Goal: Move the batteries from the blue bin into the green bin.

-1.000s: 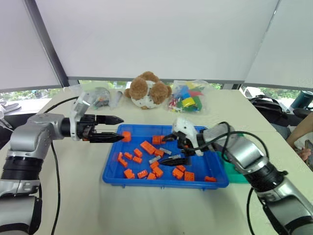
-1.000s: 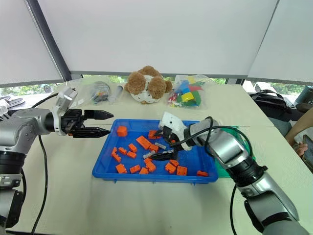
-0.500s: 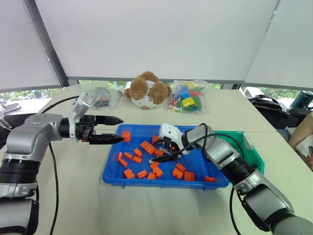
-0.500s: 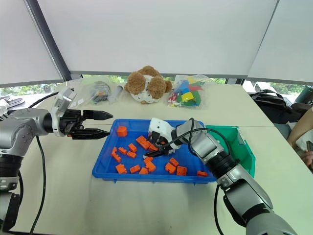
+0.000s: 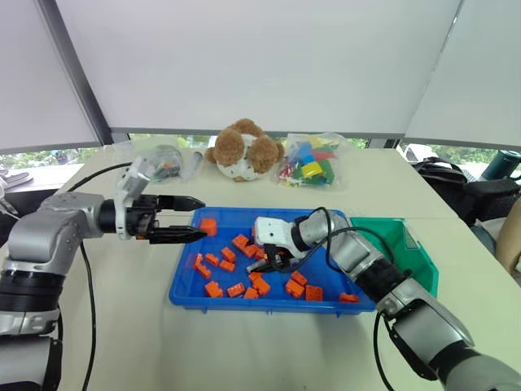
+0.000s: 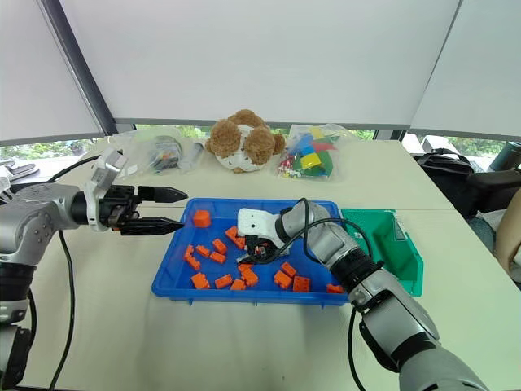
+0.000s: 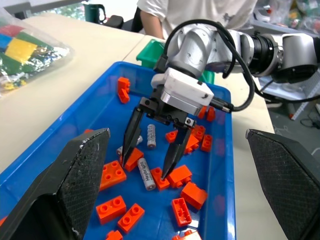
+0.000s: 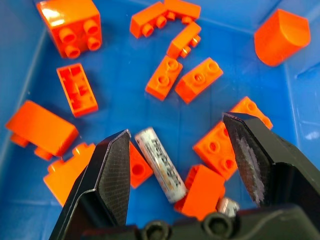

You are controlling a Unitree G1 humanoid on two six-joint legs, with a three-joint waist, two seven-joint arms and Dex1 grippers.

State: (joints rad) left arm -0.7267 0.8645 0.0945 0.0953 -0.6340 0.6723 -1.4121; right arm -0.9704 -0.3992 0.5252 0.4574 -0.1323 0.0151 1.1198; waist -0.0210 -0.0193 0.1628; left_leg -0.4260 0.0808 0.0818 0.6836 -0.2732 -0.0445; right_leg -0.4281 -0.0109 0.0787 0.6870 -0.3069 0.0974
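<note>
Right gripper (image 7: pixel 152 152): your jaws stand apart, tips down among the orange bricks (image 8: pixel 200 77) in the blue bin (image 5: pixel 334 289), straddling one battery (image 8: pixel 160 162) without touching it.
Batteries: you have two more in the bin beside it (image 7: pixel 150 136), one with an end peeking out under a brick (image 8: pixel 227 205).
Left gripper (image 5: pixel 189 218): yours hangs wide, holding nothing, level at the bin's left rim.
Green bin (image 6: pixel 391 248): sits touching the blue bin's right end.
Background: teddy bear (image 5: pixel 244 151), bag of blocks (image 5: pixel 313 167).
</note>
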